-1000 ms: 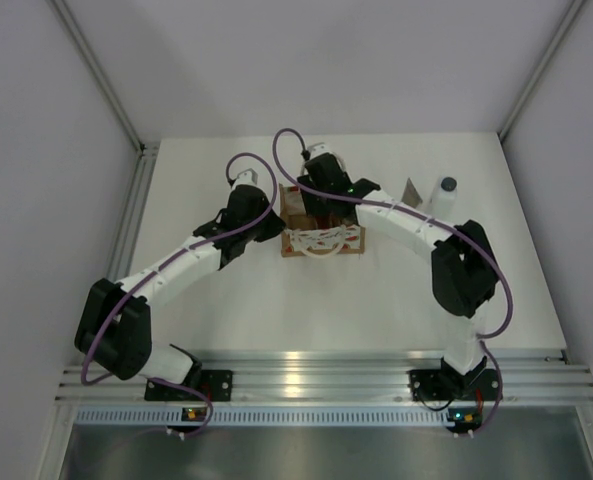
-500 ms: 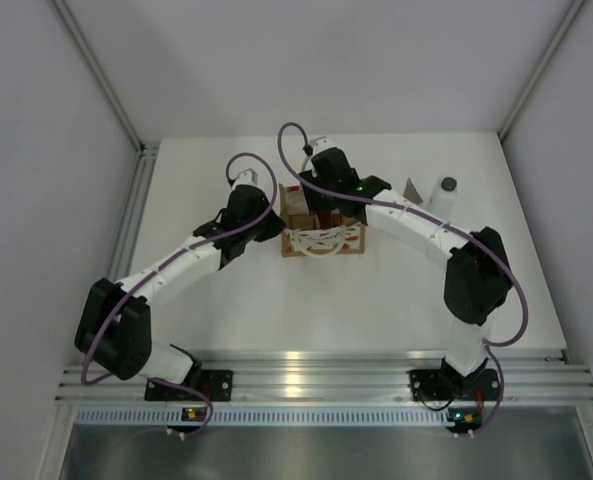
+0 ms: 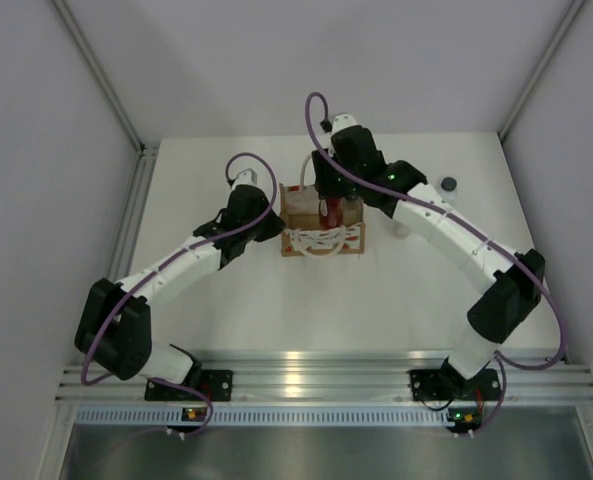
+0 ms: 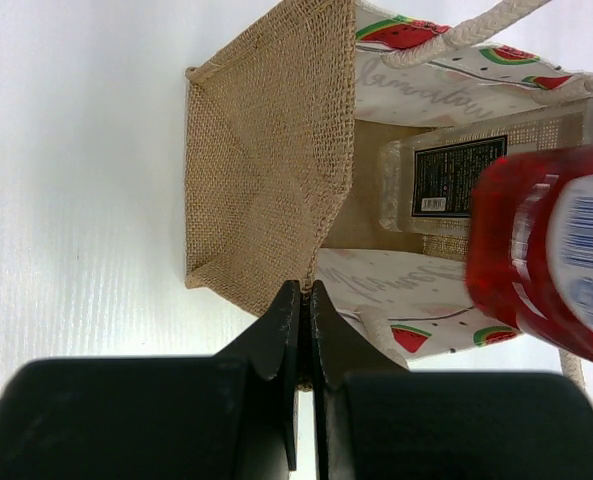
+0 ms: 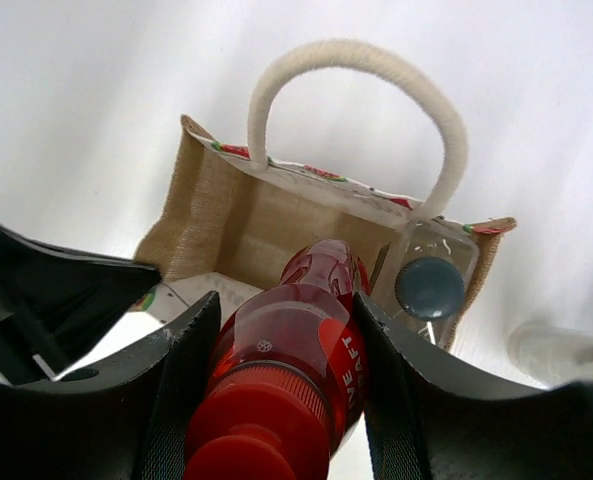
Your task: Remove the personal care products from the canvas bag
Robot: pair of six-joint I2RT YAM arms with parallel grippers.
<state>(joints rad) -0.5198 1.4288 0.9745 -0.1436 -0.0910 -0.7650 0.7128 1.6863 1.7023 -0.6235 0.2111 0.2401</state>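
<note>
Now the canvas bag [image 3: 321,228] sits around the middle of the table, and the right gripper [image 5: 281,375] has risen since a moment ago, drawing the red bottle [image 3: 329,211] up out of it, jaws clamped round its neck. The left gripper [image 4: 304,325] looks pinched on the bag's rim, though that's hard to confirm. One pale bottle [image 5: 428,288] remains inside.

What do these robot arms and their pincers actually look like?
Both arms are white tubes with bulky black joints, and a purple cable loops along each. The left gripper and right gripper have matte black, wedge-shaped fingers.
</note>
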